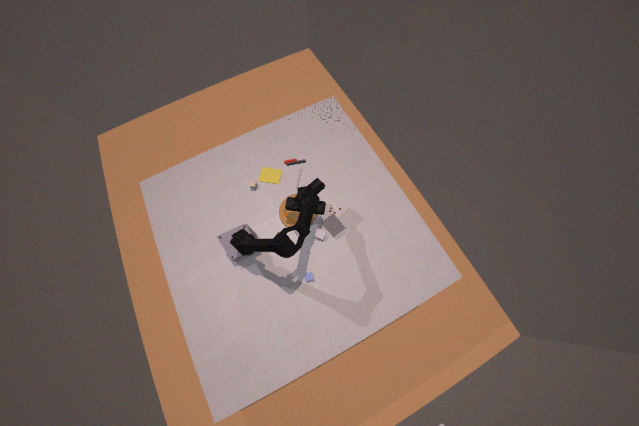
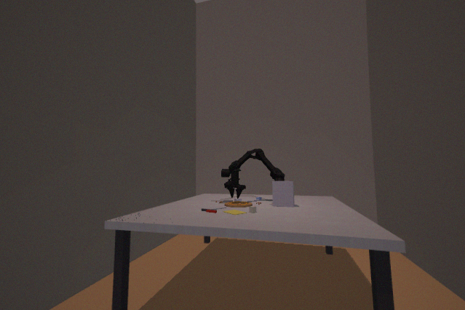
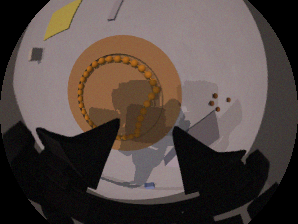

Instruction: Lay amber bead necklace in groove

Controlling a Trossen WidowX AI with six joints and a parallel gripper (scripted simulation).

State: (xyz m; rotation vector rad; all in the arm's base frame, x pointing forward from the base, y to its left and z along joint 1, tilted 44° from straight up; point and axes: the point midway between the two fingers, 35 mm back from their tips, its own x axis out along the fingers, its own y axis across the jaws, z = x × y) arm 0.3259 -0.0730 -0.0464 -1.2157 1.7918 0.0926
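The round bead board lies flat, partly under the arm in the top view. The amber bead necklace lies on it as a bent loop. In the wrist view its left and top beads follow the groove closely. Its lower right run cuts inward, leaving a stretch of the groove bare at the right. My gripper is open and empty, pointing down a little above the board's near right part. The left finger hides a few beads at the near side.
A yellow square, a beige cube, a pale bar and a red-and-dark tool lie beyond the board. Small brown beads, a grey square, a pale block and a blue block also lie around.
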